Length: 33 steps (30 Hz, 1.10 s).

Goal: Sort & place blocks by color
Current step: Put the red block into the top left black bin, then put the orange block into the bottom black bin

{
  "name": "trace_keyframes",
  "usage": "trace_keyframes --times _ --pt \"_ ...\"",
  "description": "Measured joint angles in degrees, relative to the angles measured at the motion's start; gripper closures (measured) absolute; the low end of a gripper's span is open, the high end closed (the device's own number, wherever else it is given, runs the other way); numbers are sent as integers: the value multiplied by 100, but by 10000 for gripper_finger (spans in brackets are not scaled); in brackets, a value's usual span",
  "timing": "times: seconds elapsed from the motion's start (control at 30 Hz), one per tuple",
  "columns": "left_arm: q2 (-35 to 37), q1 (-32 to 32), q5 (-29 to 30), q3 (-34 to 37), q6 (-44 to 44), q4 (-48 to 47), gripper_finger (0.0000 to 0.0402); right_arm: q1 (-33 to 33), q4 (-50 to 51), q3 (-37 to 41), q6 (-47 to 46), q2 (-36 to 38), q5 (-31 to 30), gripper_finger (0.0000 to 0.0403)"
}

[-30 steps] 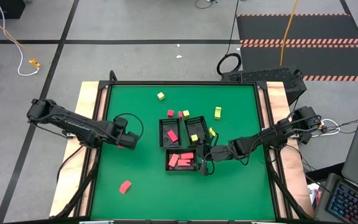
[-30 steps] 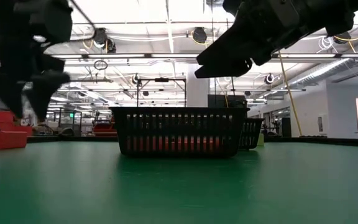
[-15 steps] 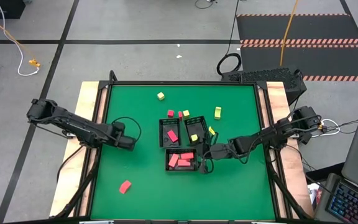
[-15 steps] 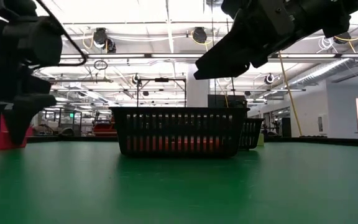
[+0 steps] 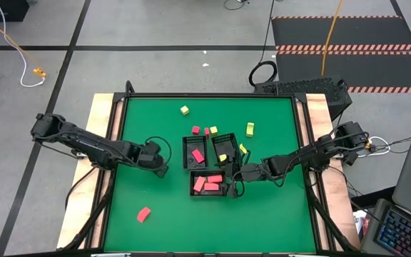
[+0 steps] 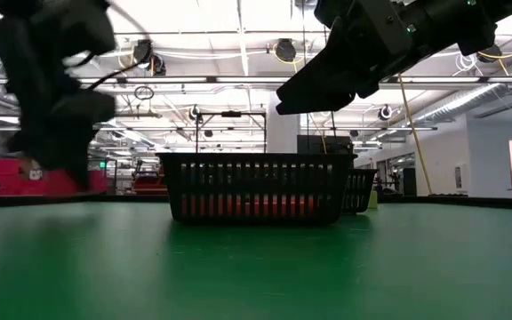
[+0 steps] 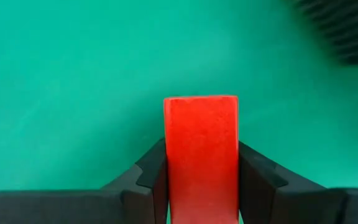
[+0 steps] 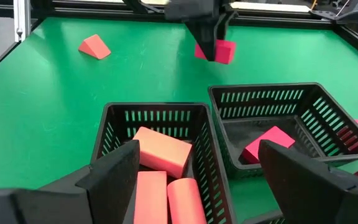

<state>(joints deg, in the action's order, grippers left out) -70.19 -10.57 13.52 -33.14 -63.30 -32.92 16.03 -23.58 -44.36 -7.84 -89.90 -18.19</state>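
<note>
My left gripper (image 5: 159, 163) hangs over the bare green mat left of the trays, shut on a red block (image 7: 201, 149). From the right wrist view that block (image 8: 219, 51) shows below the left gripper's fingers, clear of the mat. My right gripper (image 5: 235, 180) is open above the right end of the near black mesh tray (image 5: 209, 183), which holds several pink blocks (image 8: 161, 151). The left far tray (image 5: 195, 151) holds a pink block (image 8: 268, 140). Loose yellow-green blocks (image 5: 250, 129) and red blocks (image 5: 195, 130) lie beyond the trays. My left gripper pinches the red block between its two fingers (image 7: 151, 180), which lie on two opposite side faces (image 7: 169, 168). The fingers come from above, pointing down. The block is lifted clear of the mat and sticks out past the fingertips.
A red wedge-shaped block (image 5: 143, 213) lies alone near the table's near-left corner. A third tray (image 5: 223, 148) with a yellow-green block stands right of the far tray. A yellow-green block (image 5: 184, 110) lies toward the far edge. Open green mat spreads left of the trays.
My left gripper has moved toward the table's right, closer to the trays, and has shut on the red block. The right arm has stayed nearly still.
</note>
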Motion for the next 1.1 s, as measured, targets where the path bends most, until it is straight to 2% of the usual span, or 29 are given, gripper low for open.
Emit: trace_keyframes --times 0.1,0.23,0.4,0.57,0.77,0.83,0.93,1.1 --pt "0 33 200 -438 633 -21 272 0 28 0 -19 42 -6 83" --pt "0 37 840 -1064 1604 59 272 4 36 0 -81 60 -165 83" --pt "4 183 1157 -1320 2925 1174 272 -45 20 0 -123 71 -444 83" --pt "-228 358 1164 -1250 3361 1718 272 -133 -15 0 -342 71 -439 83" --pt "-985 465 1154 -1243 3752 2412 272 -184 -116 0 -347 71 -435 83" --pt "-1186 463 1119 -1244 3833 2578 251 -184 -113 0 -349 71 -433 83" --pt "-1351 461 1039 -1248 3950 2790 181 -181 -64 0 -369 71 -431 83" --pt "-1219 483 991 -1246 3964 2669 78 -181 41 0 -370 71 -429 83"
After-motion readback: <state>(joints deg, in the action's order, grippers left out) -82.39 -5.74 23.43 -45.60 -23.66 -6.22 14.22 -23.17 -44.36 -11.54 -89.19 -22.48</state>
